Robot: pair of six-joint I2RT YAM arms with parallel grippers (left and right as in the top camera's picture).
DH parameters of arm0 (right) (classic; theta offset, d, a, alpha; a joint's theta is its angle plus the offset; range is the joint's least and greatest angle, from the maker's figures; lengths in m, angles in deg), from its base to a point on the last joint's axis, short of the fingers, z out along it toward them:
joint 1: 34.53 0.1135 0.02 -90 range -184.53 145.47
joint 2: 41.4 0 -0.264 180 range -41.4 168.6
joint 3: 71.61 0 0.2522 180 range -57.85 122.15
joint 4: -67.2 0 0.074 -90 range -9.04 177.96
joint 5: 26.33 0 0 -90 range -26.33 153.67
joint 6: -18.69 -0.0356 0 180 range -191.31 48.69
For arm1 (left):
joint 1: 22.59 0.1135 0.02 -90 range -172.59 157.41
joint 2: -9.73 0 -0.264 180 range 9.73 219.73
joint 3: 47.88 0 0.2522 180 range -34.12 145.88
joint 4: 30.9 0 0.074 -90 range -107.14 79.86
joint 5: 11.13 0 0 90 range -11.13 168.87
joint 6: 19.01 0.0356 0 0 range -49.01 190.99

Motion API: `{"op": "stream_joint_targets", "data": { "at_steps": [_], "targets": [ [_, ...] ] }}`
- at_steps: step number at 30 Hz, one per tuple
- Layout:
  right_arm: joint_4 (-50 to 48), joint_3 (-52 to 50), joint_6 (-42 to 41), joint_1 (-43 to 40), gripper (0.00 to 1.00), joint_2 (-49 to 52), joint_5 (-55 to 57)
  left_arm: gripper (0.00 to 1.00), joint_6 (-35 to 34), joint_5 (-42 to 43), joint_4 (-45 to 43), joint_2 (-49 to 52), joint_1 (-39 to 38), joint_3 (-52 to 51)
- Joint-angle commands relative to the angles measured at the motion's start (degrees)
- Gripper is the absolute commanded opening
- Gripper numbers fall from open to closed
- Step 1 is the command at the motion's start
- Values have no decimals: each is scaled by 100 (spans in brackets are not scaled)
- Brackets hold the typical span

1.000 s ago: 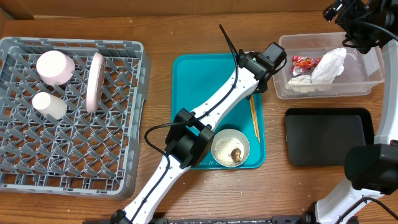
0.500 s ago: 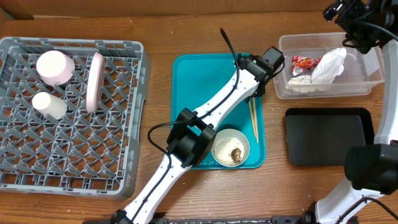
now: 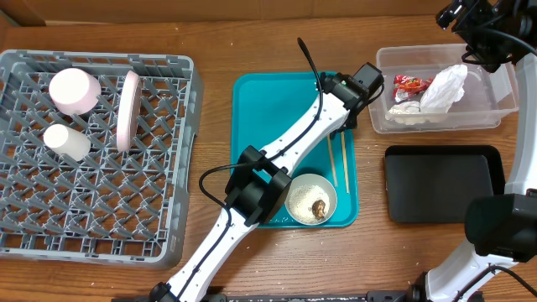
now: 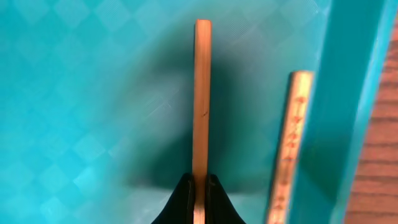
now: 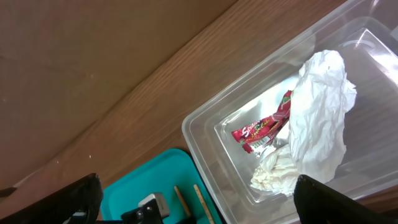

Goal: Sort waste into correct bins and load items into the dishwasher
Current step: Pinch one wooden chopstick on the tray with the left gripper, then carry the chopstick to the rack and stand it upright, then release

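Note:
My left gripper [image 4: 200, 182] is shut on one wooden chopstick [image 4: 201, 93], low over the teal tray [image 4: 93, 93]. The other chopstick [image 4: 287, 149] lies beside it along the tray's right wall. From overhead, the held chopstick [image 3: 330, 155] and the loose one [image 3: 343, 161] lie side by side, a little apart. A white bowl [image 3: 299, 195] holding rice and a brown lump [image 3: 320, 208] sits at the tray's front. My right gripper [image 5: 196, 205] hangs wide open, high above the clear tub [image 5: 205, 149], which contains the red wrapper [image 5: 261, 127] and the napkin [image 5: 317, 124].
The grey dish rack [image 3: 92, 210] at left holds a plate on edge [image 3: 129, 109], a small cup [image 3: 65, 141] and a pale round dish [image 3: 74, 91]. The black tray [image 3: 440, 184] lies in front of the tub [image 3: 503, 109]. My left arm stretches diagonally across the teal tray [image 3: 268, 109].
My left gripper has closed on one chopstick. That chopstick now sits a little left of the other, where before the two lay together.

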Motion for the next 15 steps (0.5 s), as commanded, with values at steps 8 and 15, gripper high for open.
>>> {"op": "stream_joint_targets", "data": {
  "at_steps": [8, 15],
  "targets": [
    [-35, 61, -26, -7, 100, -105, -4, 4, 2629, -81, 1257, -1845, 1123, 804],
    [-35, 61, -26, -7, 100, -105, -4, 4, 4721, -7, 2376, -2653, 2280, 804]
  ]
}}
